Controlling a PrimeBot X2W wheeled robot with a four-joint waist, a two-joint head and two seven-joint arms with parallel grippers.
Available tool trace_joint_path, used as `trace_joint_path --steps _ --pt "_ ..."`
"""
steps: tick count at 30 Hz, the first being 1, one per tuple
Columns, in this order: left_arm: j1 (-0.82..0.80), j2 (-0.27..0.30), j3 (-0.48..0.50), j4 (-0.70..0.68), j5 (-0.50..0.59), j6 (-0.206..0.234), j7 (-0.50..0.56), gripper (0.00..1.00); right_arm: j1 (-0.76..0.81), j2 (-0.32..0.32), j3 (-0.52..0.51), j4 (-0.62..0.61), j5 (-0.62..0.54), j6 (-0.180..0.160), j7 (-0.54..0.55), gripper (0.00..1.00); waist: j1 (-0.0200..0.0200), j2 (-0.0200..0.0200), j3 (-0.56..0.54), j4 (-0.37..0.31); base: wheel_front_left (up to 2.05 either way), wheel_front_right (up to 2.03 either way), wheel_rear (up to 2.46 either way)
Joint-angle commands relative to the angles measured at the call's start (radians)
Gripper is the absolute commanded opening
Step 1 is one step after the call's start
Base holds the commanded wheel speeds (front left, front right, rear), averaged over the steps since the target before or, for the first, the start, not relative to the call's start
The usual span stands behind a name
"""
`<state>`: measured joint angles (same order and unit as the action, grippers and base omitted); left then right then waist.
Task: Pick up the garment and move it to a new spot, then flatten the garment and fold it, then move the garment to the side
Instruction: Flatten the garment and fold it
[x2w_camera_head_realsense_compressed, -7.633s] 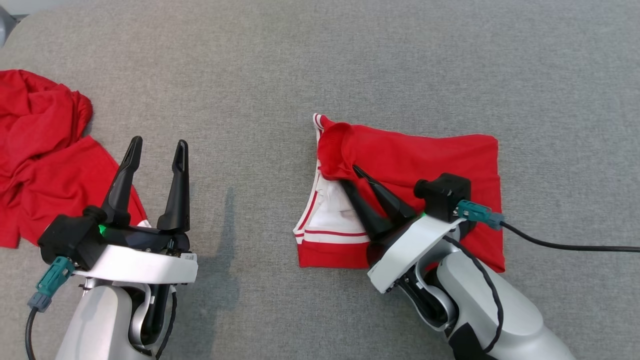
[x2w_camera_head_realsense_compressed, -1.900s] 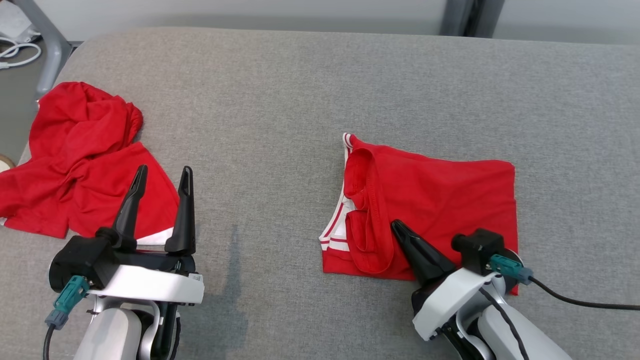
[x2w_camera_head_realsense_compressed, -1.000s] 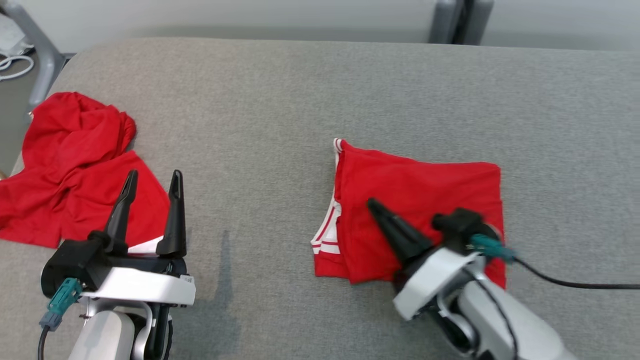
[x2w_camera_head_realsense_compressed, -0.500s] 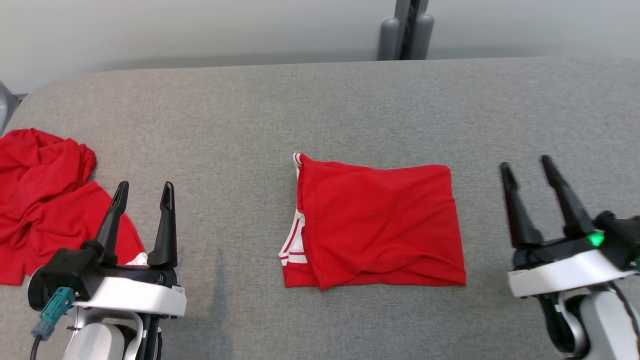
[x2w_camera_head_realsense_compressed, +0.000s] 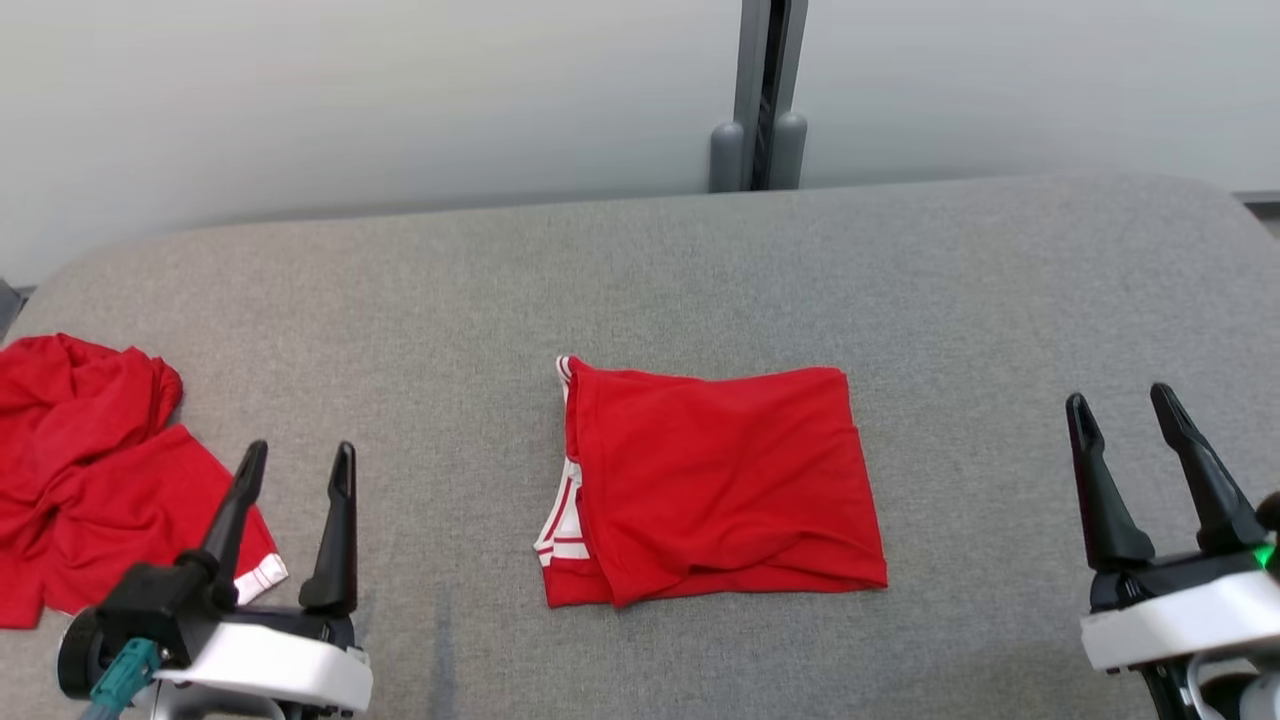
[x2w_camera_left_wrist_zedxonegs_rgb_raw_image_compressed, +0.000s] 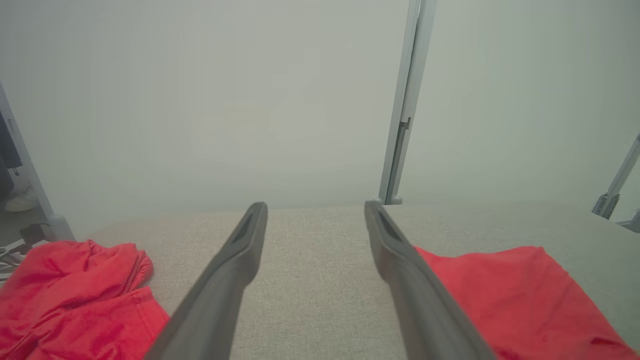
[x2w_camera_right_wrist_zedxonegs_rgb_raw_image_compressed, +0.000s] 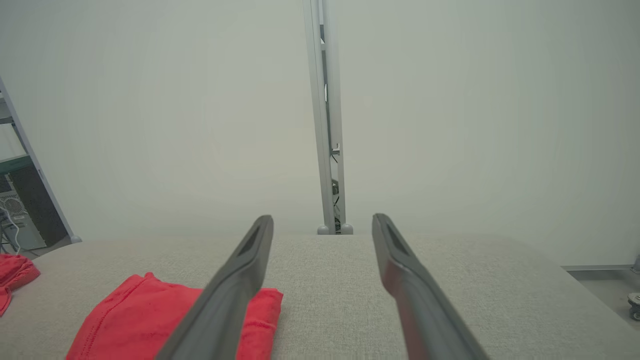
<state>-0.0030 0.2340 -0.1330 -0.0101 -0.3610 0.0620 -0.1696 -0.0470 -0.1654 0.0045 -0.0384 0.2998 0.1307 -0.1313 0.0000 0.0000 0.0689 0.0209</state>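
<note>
The folded red garment (x2w_camera_head_realsense_compressed: 715, 480) with white striped trim lies flat on the grey table (x2w_camera_head_realsense_compressed: 640, 270), roughly in the middle. It also appears in the left wrist view as a red garment (x2w_camera_left_wrist_zedxonegs_rgb_raw_image_compressed: 520, 295) at the right, and in the right wrist view as a red garment (x2w_camera_right_wrist_zedxonegs_rgb_raw_image_compressed: 145, 315) at the lower left. My left gripper (x2w_camera_head_realsense_compressed: 298, 465) stands open at the lower left, well left of it. My right gripper (x2w_camera_head_realsense_compressed: 1120, 405) stands open at the lower right, clear of the cloth. Both hold nothing.
A second, crumpled red garment (x2w_camera_head_realsense_compressed: 80, 470) lies at the table's left edge, beside my left gripper; it also shows as a crumpled red heap (x2w_camera_left_wrist_zedxonegs_rgb_raw_image_compressed: 75, 295). A grey post (x2w_camera_head_realsense_compressed: 760, 95) stands against the pale wall behind the table.
My right gripper let go of the folded garment, opened, and drew back to the lower right. The camera tilted up, so the wall and the post came into view. The left gripper stays open.
</note>
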Motion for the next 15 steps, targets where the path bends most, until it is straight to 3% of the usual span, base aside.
trace_joint_path --steps 1,15 --pt "0.018 0.006 -0.001 -0.01 0.003 0.007 0.005 1.0 0.025 -0.004 -0.01 -0.012 -0.004 0.0 0.01 1.0 0.0 0.0 -0.024 -0.003 0.0 0.0 0.0" --pt "0.098 0.022 -0.004 -0.043 -0.005 0.026 0.024 1.0 0.173 0.001 -0.05 -0.107 -0.018 0.0 0.104 1.0 0.0 0.0 -0.095 0.003 0.0 0.0 0.0"
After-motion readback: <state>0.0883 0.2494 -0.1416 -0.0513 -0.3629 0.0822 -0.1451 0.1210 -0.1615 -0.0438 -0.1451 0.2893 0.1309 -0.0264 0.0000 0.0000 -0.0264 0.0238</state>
